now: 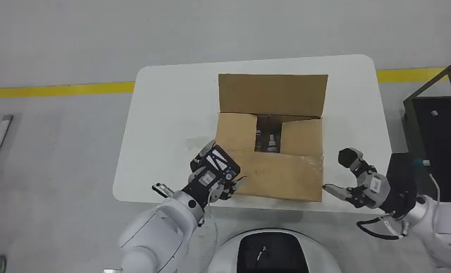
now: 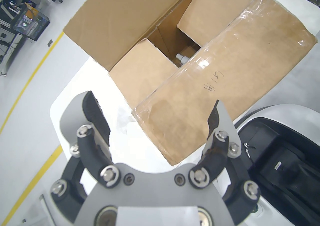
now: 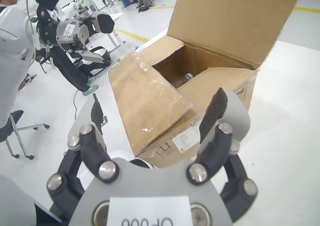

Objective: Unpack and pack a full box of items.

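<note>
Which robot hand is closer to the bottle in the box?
Left. The left gripper is at the box corner; the right gripper is off the opposite side, farther from the bottle.

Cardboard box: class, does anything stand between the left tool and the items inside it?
Yes. The taped near flap leans over the opening of the cardboard box on the side of the left tool, and two side flaps fold inward. Only a middle gap is open, showing a bottle.
</note>
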